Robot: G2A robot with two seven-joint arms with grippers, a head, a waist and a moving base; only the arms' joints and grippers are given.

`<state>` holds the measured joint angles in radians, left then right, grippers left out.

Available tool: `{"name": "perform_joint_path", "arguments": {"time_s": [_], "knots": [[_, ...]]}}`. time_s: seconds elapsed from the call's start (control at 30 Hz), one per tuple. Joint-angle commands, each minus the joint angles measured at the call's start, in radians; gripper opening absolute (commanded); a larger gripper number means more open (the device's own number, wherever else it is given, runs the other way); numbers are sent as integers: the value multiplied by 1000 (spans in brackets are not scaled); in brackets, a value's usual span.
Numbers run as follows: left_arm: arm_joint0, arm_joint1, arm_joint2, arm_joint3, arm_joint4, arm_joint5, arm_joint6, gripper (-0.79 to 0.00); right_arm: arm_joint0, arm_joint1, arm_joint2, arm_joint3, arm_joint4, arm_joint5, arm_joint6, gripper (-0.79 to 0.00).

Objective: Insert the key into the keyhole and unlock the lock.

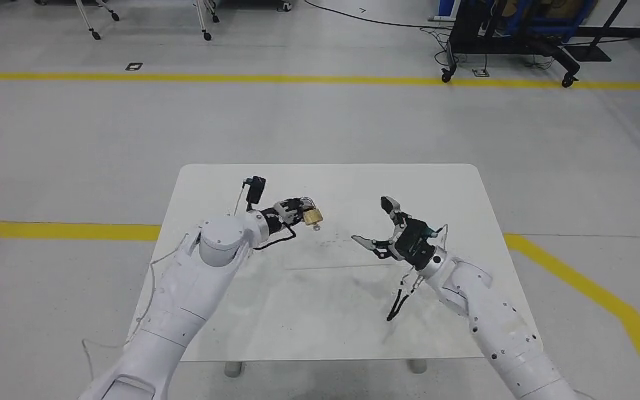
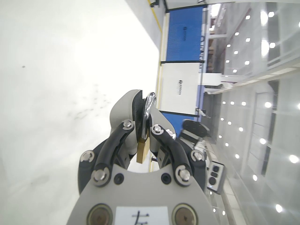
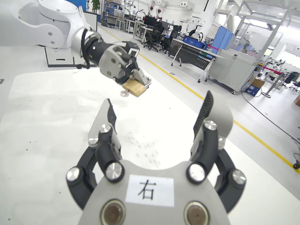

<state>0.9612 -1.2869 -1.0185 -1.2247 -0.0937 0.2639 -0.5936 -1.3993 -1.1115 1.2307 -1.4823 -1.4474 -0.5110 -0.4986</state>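
The left pincer [image 1: 297, 212] is pressed together on a rectangular brass padlock [image 1: 313, 215] with a curved silver steel shackle, holding it over the far middle part of the white rectangular counter [image 1: 300, 320]. In the left wrist view the left pincer [image 2: 144, 108] has its grey fingers, faced with black ribbed pads, clamped on either flat side of the brass padlock [image 2: 143, 149]. The shackle points out towards the fingertips and the brass body sits back towards the palm. From the right wrist view the brass padlock [image 3: 134, 88] lies nearly level and sticks out beneath the left pincer [image 3: 143, 80], with one corner turned towards the camera. A small round silver piece [image 3: 124, 93] shows at the near end of the brass body; whether it is the key seated in the keyhole I cannot tell. The lock hangs well clear of the counter [image 3: 46, 118]. The right pincer [image 1: 372, 222] is to the right of the lock, near it but apart. Its fingers are spread wide with nothing between them, and the opening is turned towards the lock. In its own view the right pincer [image 3: 159, 101] shows both ribbed pads bare above the counter surface, which is dotted with small dark specks.
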Motion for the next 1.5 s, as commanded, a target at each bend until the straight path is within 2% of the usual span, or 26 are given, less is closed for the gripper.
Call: {"name": "perform_joint_path", "arguments": {"time_s": [0.0,0.13,0.3,0.47,0.57,0.6,0.63,0.67,0.73,0.83,0.93,1.03,1.13,1.3,1.47], "knots": [[-12,-8,41,1,46,45,20,-785,-48,11,54,-35,-2,-8,-34,0],[-58,-37,132,49,73,118,39,-785,-74,16,77,-55,-10,-11,-48,0],[-129,-79,214,171,72,206,62,-785,-74,16,77,-55,-10,-11,-48,0],[-181,-117,260,264,43,226,75,-785,-74,16,77,-55,-10,-11,-48,0],[-201,-138,284,316,18,255,55,-573,-74,16,77,-55,-10,-11,-48,0],[-207,-144,288,330,5,268,43,-409,-74,16,77,-55,-10,-11,-48,0],[-212,-148,288,343,-10,277,29,-197,-74,16,77,-55,-10,-11,-48,0],[-216,-152,287,354,-22,284,23,-18,-74,16,77,-55,-10,-11,-48,0],[-219,-154,274,360,-48,286,11,0,-74,16,77,-55,-10,-11,-48,0],[-194,-147,268,327,-10,281,63,0,-74,16,77,-55,-10,-11,-48,0],[-132,-129,231,239,2,253,98,0,-74,16,77,-55,-10,-11,-48,0],[-42,-98,171,83,46,209,162,0,-74,16,77,-55,-10,-11,-48,0],[83,-55,85,-140,148,144,240,0,-74,16,77,-55,-10,-11,-48,0],[326,16,-88,-515,371,41,273,0,-69,12,81,-57,62,-12,-36,0],[526,63,-234,-794,609,-78,260,0,-106,16,158,-64,193,-26,-134,0]]}}
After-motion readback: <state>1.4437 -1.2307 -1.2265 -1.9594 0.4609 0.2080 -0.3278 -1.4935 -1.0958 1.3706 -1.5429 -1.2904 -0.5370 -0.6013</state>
